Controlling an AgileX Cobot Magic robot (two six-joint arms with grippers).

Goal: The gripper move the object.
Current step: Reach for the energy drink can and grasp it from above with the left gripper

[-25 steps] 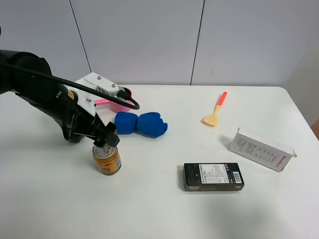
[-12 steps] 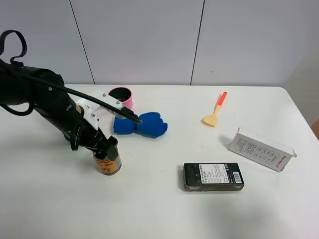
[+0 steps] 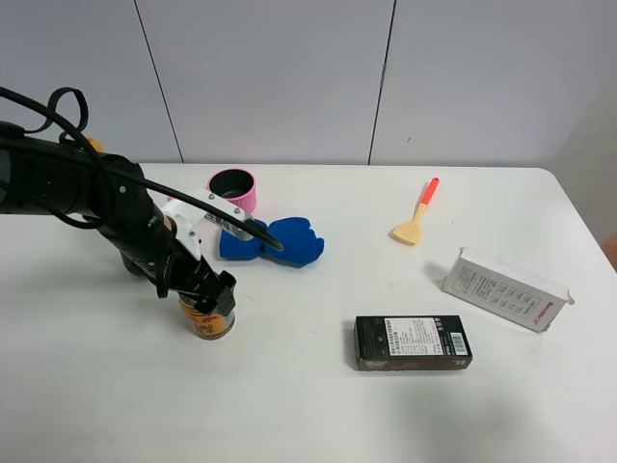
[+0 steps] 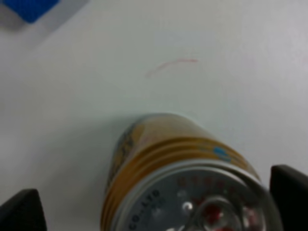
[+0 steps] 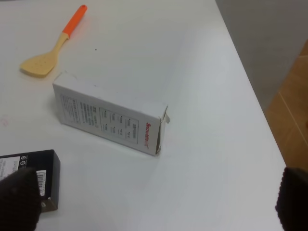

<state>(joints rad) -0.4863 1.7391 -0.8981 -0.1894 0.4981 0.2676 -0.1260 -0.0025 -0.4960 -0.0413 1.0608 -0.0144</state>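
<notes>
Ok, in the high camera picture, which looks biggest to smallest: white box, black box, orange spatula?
1. White box and black box: about alike, can't rank them.
2. Orange spatula: smallest.

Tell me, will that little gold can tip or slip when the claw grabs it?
The can stands upright, short and wide, so it probably resists tipping. Its smooth metal side looks slippery; the claw straddling its top may need a firm squeeze. Knocked over, it would likely roll.
</notes>
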